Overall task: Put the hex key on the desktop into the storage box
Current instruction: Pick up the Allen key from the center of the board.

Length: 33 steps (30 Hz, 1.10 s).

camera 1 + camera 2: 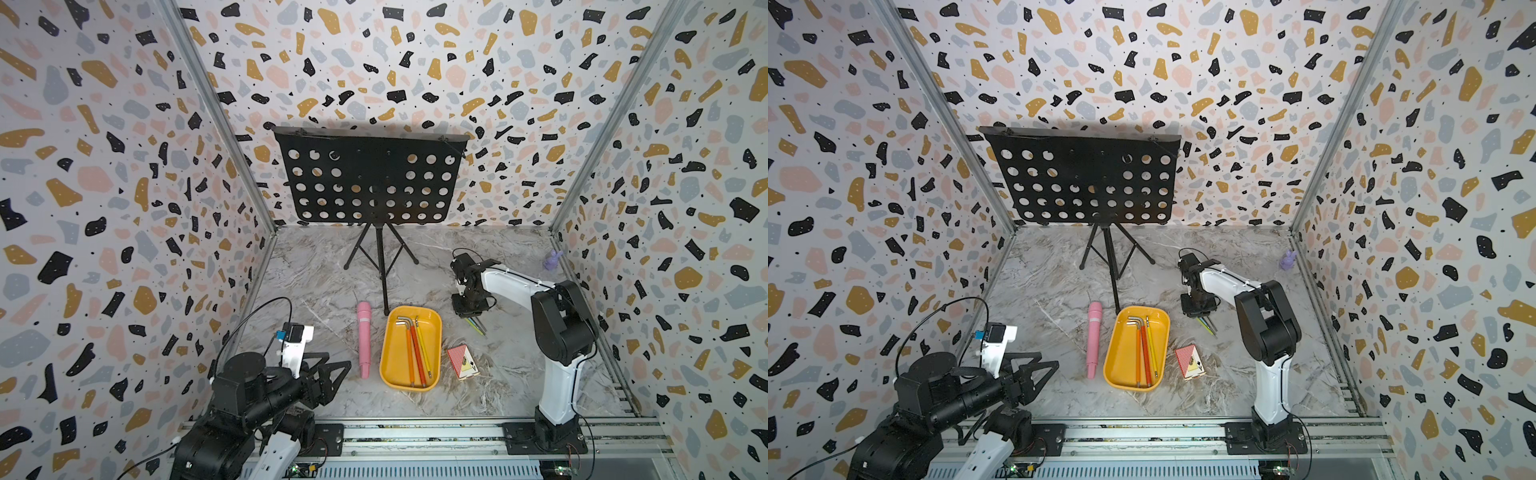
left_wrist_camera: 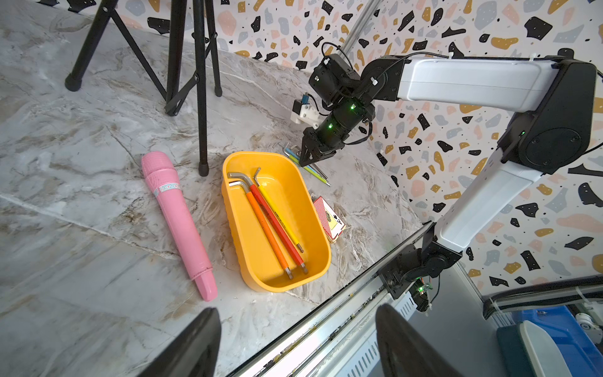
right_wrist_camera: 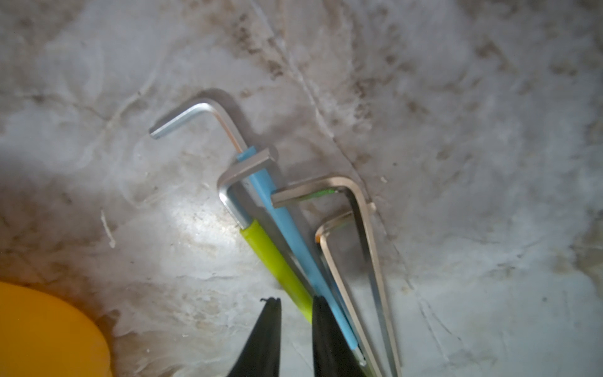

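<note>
Three sleeved hex keys (image 2: 277,225), orange, red and yellow, already lie lengthwise in the storage box (image 1: 399,361), which sits mid-tabletop (image 1: 316,270). More remain outside it. A small bundle rests on the marble just right of the box's far right corner: a green-sleeved hex key (image 3: 274,261), a blue-sleeved hex key (image 3: 287,222) crossing beside it, and bare steel keys (image 3: 303,193) tucked against them on the right.

The step in hand looks like the pick of the next key. The right tool (image 3: 295,298) is down at this bundle, its jaws narrow, with a slit of marble showing between them. The green sleeve crosses right at the tips. Whether the pads touch it yet is not clear, and nothing is lifted.

The left tool (image 2: 297,311) hangs at the near left, jaws wide and empty, well apart from everything.

The next move probably calls for closing on one sleeve only. The keys overlap, so a careless pinch could catch the blue one too or drag the steel ones along. After that comes a straight lift, a short carry left and nearer over the low rim, and a release with the key lying along the box beside the three inside.
</note>
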{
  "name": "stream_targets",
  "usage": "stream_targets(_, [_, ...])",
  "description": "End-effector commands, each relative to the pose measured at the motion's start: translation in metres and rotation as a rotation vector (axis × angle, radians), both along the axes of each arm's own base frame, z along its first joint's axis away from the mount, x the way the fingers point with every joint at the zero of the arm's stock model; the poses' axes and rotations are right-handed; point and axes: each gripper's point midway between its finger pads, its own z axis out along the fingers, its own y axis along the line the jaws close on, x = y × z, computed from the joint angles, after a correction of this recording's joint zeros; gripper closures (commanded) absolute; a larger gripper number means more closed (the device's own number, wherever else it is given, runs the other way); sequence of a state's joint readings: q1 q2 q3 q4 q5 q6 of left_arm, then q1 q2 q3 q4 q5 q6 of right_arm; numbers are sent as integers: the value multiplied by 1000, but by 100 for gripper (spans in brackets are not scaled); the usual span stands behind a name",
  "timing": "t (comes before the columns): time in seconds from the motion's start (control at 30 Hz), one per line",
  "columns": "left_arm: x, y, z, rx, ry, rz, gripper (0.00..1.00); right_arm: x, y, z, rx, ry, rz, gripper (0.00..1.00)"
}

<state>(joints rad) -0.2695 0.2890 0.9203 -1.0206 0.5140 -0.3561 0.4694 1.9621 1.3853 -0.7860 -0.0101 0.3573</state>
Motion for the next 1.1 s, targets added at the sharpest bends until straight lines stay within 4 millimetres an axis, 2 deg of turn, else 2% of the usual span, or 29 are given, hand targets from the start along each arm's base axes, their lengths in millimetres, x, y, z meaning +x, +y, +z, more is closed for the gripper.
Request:
stream_targets(0.0, [4, -1, 0, -5, -11, 5, 22, 2, -1, 5, -11, 2, 11, 77])
stream_targets(0.37, [4, 0, 1, -4, -12, 5, 22, -6, 0, -5, -9, 35, 25, 77])
stream_targets(0.73, [4, 0, 1, -4, -12, 9, 22, -18, 6, -2, -20, 34, 48, 81])
stream_targets(1.07, [4, 0, 0, -5, -11, 7, 22, -22, 5, -16, -41, 66, 62, 79])
